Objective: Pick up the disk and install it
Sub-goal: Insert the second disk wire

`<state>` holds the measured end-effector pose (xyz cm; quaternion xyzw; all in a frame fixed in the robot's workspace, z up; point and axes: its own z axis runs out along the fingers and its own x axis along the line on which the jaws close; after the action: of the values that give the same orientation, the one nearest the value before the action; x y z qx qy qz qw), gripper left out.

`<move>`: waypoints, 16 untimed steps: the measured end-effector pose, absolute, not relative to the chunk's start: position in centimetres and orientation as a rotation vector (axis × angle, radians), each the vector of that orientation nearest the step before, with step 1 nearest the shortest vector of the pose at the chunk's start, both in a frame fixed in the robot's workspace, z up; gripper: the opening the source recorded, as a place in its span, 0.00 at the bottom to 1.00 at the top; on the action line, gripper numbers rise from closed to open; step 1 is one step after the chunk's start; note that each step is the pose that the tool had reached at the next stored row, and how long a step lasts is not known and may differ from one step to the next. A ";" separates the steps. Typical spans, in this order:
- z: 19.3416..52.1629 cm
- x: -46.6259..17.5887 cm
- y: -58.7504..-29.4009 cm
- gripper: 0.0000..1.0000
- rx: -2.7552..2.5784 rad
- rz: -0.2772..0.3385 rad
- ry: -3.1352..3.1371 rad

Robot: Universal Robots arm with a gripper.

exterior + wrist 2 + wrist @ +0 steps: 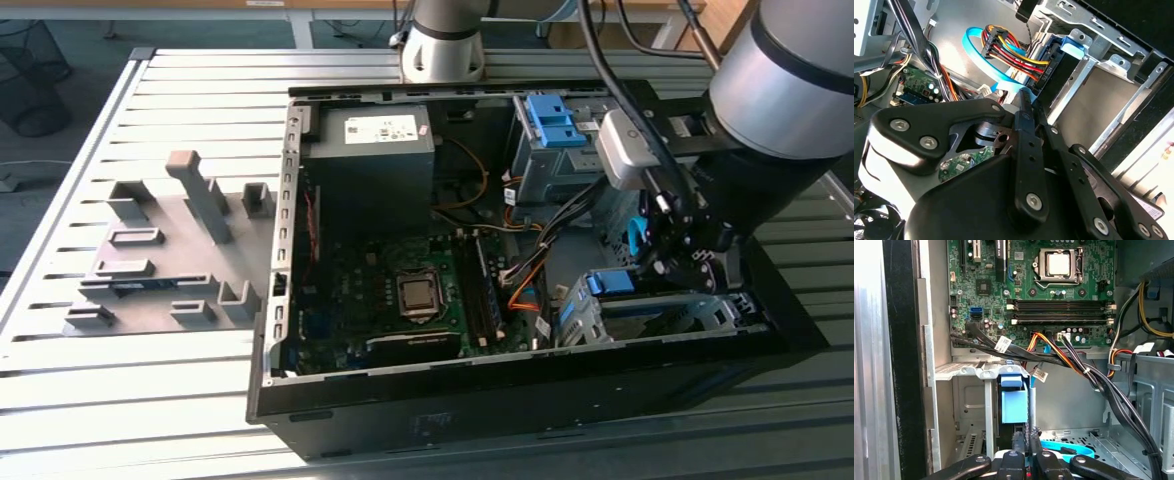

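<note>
The disk [1014, 407] stands on edge in a slot of the metal drive cage [966, 371] at the case's front corner, its blue bracket tab facing outward. In the second wrist view the disk [1074, 44] has a bundle of coloured power wires [1019, 55] plugged into its end. In the exterior view its blue bracket [610, 282] shows in the cage beside the arm. My gripper [1026, 440] hovers just above the bracket with its fingers together and something thin between them. The gripper [1024, 97] sits next to a blue flat cable [985, 70].
The open computer case [283, 250] lies on a slatted metal table [160, 380]. Inside are the motherboard [400, 290], a grey power supply box [367, 150], an upper cage with a bare blue latch [551, 120] and black cable bundles [1089, 372]. A grey fixture [160, 260] stands at the exterior view's left.
</note>
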<state>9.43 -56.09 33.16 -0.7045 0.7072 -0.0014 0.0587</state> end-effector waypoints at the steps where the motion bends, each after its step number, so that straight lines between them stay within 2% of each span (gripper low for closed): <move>1: 33.1 9.4 -56.1 0.16 -2.134 -0.004 2.143; 11: 32.8 9.4 -56.1 0.16 -2.134 -0.003 2.142; 13: 32.8 9.4 -56.1 0.17 -2.134 -0.003 2.142; 14: 32.8 9.4 -56.1 0.23 -2.134 -0.003 2.142; 16: 32.8 9.4 -56.1 0.23 -2.134 -0.003 2.142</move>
<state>9.43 -56.14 32.85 -0.7045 0.7073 -0.0011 0.0590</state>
